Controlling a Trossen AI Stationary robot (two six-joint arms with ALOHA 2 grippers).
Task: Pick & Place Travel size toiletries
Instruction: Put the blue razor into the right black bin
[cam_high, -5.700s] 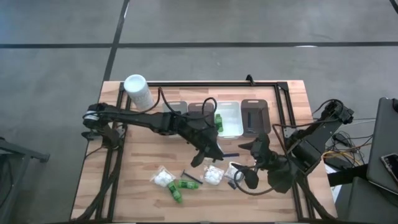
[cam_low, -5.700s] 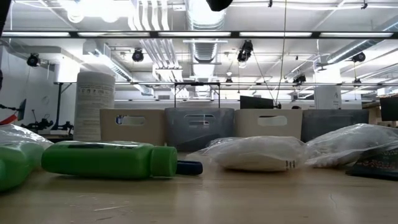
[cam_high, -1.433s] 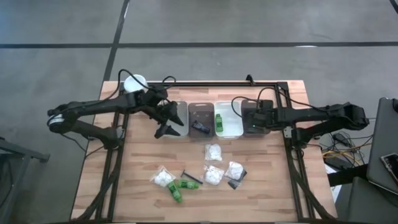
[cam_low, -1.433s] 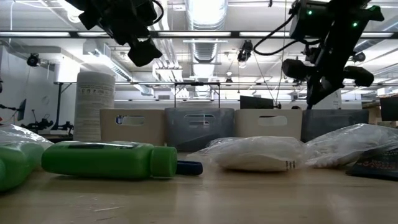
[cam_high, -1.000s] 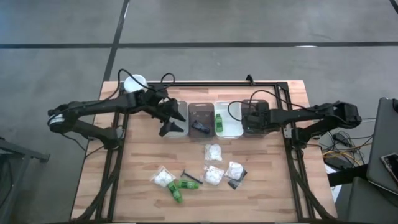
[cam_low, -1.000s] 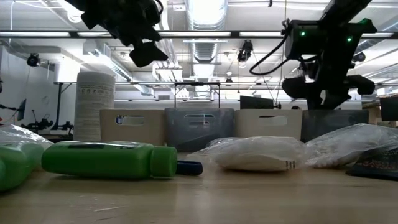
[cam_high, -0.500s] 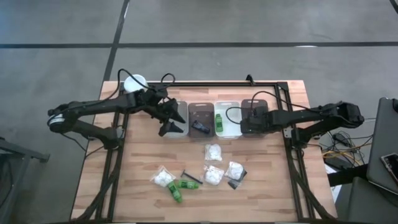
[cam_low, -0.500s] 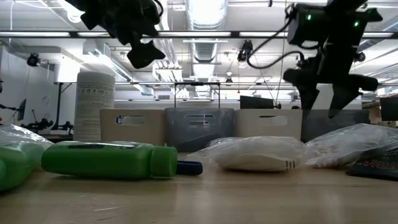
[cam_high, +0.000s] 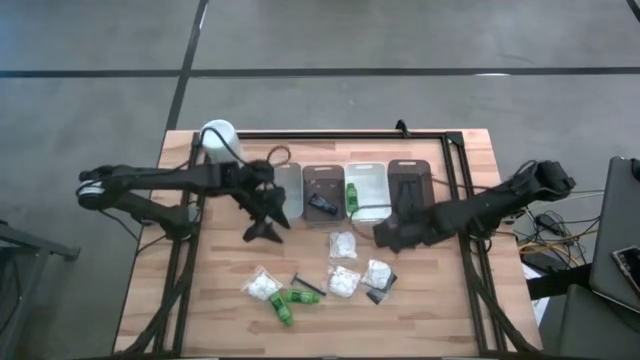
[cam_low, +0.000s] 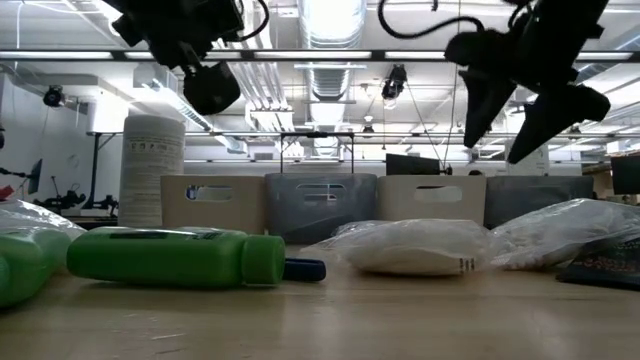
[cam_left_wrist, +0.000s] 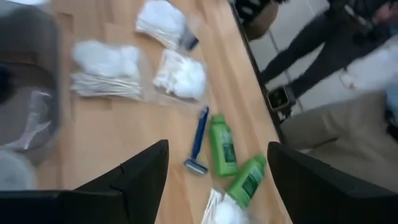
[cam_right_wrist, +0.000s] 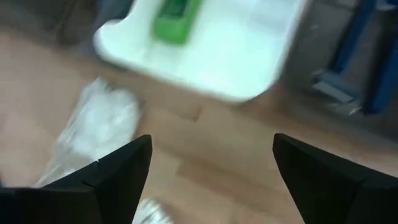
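Both your left hand (cam_high: 262, 232) and right hand (cam_high: 388, 236) hang spread and empty mid-frame, between picks, so next lower one onto a cotton packet (cam_high: 343, 244) on the bench (cam_high: 220, 290) below the trays (cam_high: 366, 190).

The table (cam_high: 210, 290) is wood — pale planks with visible grain and a dull, unvarnished look. Around it runs a black frame (cam_high: 440, 134) that reads as matt metal. The green bottles (cam_low: 175, 257) are smooth plastic with a soft sheen. The packets of white puffs (cam_low: 415, 245) are thin clear film, crinkled and glinting, the filling fluffy like cotton. At the table's 12 o'clock edge, the white tray (cam_right_wrist: 205, 56) looks like glossy moulded plastic; the grey tray (cam_low: 320, 205) beside it is matt. The tall white container (cam_low: 152, 170) has a dull, paper-like wrap. A blue razor (cam_left_wrist: 199, 140) is smooth plastic. Both arms' casings (cam_low: 190, 40) are dark, matt plastic — little shine.
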